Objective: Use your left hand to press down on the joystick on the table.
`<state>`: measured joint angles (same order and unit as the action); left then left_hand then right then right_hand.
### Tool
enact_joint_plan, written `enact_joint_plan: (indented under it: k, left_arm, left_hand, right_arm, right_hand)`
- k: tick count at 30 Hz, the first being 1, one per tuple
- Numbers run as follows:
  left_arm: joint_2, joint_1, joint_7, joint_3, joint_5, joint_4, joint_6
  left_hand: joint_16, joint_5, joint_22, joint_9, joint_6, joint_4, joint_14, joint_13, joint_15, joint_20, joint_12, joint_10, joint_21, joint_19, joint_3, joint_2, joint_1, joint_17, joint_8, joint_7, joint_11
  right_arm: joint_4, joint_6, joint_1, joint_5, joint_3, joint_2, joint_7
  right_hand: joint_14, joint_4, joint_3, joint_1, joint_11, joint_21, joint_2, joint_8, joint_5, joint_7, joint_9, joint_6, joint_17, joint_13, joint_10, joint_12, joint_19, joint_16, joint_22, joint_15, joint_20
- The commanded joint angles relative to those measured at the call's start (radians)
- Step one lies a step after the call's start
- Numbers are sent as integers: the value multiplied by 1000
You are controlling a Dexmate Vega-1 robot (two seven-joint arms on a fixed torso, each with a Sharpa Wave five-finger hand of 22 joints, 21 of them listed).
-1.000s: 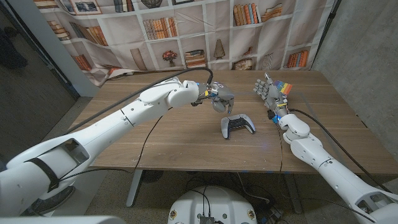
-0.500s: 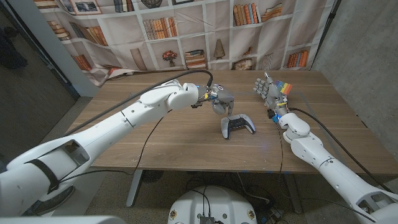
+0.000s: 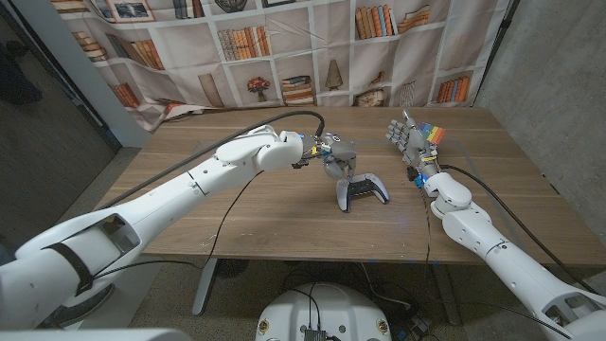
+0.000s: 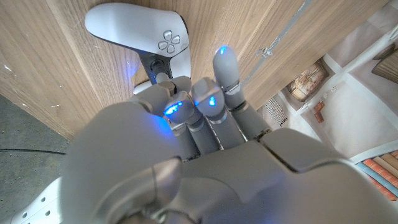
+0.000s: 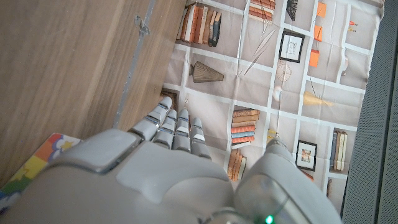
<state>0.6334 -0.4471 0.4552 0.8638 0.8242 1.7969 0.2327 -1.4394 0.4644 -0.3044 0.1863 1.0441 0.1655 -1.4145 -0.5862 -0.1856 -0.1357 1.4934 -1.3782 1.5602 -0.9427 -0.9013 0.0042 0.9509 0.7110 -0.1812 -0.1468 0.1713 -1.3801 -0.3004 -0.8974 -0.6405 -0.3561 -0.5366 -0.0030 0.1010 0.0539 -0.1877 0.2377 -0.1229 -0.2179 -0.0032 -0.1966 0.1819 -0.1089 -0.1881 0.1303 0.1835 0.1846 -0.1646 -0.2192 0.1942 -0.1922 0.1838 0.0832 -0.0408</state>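
**Inspector:** Your left hand [image 3: 335,152] is out over the middle of the table [image 3: 237,208], just beyond the far left end of the controller [image 3: 362,191]. Its fingers point down toward that end.

**Operator:** Is it on the joystick?

**Inspector:** In the left wrist view a fingertip [image 4: 163,79] sits at the dark centre section of the controller [image 4: 140,31], where the sticks are. I cannot tell whether it touches one. The other fingers are bunched close together, one reaching further out over the wood. The hand holds nothing; whether you would call it closed, I cannot tell.

**Operator:** And the controller itself?

**Inspector:** White with a black middle, lying on the table right of centre, between your two hands. Its grips point toward the near edge.

**Operator:** Right hand?

**Inspector:** Your right hand [image 3: 409,138] is raised at the far right of the table, fingers level and a little apart, holding nothing. It is well clear of the controller. A coloured block [image 3: 433,134] lies just beside it, on its right. In the right wrist view the fingers [image 5: 176,129] reach toward the bookshelf backdrop [image 5: 261,74], with that block's corner [image 5: 43,154] near them.
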Motion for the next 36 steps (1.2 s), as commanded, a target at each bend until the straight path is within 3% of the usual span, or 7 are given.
enact_joint_plan:
  k: [1,36]
  left_arm:
    - [-16,12,-21,16,-7,-38,18]
    - [-45,39,-11,54,-26,-92,13]
  left_hand:
    - [-10,0,-3,1,-9,-1,-8,4,-4,-78,-8,2,7,4,-10,-1,1,5,1,-4,2]
    - [-7,-15,-7,0,-34,1,-2,5,-6,-78,-10,4,6,5,-22,3,-15,-4,-3,-15,6]
  right_arm:
    - [5,-5,-5,-7,6,3,-1]
    - [29,-18,0,-15,11,3,16]
  right_hand:
    - [9,6,-2,1,-1,0,11,-2,1,0,-4,10,4,2,-10,4,5,3,2,0,-6]
    - [12,9,0,-1,-3,2,13,-2,1,1,-4,10,4,2,-12,4,8,3,2,1,-6]
